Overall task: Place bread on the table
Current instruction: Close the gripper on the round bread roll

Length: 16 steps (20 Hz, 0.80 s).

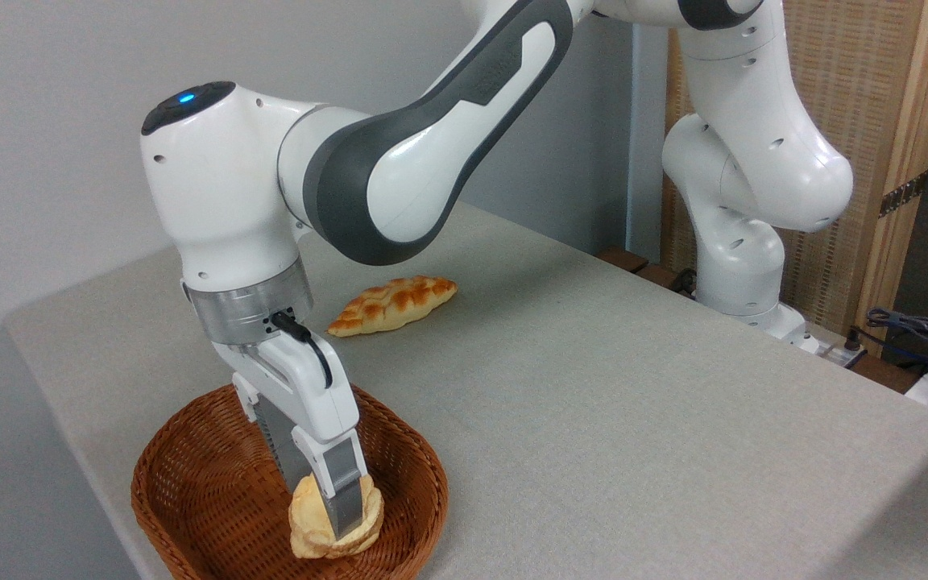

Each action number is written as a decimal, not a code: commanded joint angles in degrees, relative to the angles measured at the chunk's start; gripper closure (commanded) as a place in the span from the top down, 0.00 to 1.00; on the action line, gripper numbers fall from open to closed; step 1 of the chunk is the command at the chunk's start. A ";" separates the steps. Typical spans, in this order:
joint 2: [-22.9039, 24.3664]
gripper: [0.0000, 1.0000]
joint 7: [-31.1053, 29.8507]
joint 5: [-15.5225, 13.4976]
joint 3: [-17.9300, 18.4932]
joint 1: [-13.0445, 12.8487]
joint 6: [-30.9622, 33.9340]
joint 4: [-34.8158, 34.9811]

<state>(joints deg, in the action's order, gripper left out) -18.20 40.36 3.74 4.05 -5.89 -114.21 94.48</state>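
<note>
One grey desk (593, 387) carries one white robot arm (399, 145). At seven o'clock sits one brown basket (190, 483). At ten o'clock lies one long pastry (393, 304). One tool (335, 503) grips one small bun (311, 528) inside the basket.

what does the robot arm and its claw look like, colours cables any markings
The arm is glossy white with rounded segments and dark grey panels at the joints. A black cap on one joint carries a small blue light. A brushed silver ring sits above the white claw, which has flat grey fingers. A short black cable loops from the ring down the claw's body.
</note>
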 commanded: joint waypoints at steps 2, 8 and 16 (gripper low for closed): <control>-0.08 0.37 0.77 0.92 -0.27 0.09 -1.10 0.44; 0.01 0.13 0.68 1.71 -0.27 0.09 -1.10 0.27; 2.64 0.04 -1.07 -4.68 0.17 0.09 -0.13 -0.78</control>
<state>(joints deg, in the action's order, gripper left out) -17.85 40.19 4.04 4.01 -5.88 -114.27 93.87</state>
